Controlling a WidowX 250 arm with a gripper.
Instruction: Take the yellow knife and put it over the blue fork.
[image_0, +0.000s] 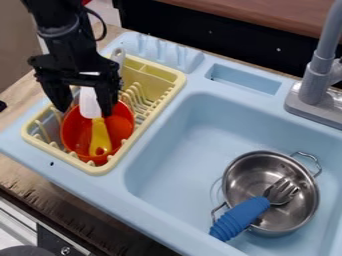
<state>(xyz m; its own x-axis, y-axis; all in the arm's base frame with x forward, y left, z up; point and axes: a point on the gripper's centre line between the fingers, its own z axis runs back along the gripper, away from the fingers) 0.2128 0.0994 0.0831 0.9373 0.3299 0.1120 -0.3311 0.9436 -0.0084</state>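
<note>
My tool (84, 109) hangs over the dish rack at the upper left, its two black, angular fingers parted and pointing down, holding nothing. Between them shows the white blade of the one yellow knife (100, 136), a flat, smooth-looking piece broad through the blade; I cannot tell whether either finger touches it. The knife lies in one round, glossy orange-red bowl (119, 125), its yellow handle toward the bowl's near side, with a hole close to the handle's end.

The bowl sits in one pale yellow rack (152, 111), a rounded rectangle of what looks like moulded plastic, with rows of upright prongs. Behind my fingers, one grey handle (118, 54) stands up at the rack's far side.

In the light blue basin (180, 145), smooth and round-cornered, I have one shiny metal pot (234, 176) with two bent-wire handles on opposite sides. One blue fork (242, 217) rests across it: the metal tines are inside, while the thick, ridged blue grip slants out over the rim toward the near left.

One grey tap (314, 82) rises at the upper right, a cylindrical post on a flat base. Under the sink's left edge runs a wood-grained tabletop (20, 90), its near edge roughly marked.
</note>
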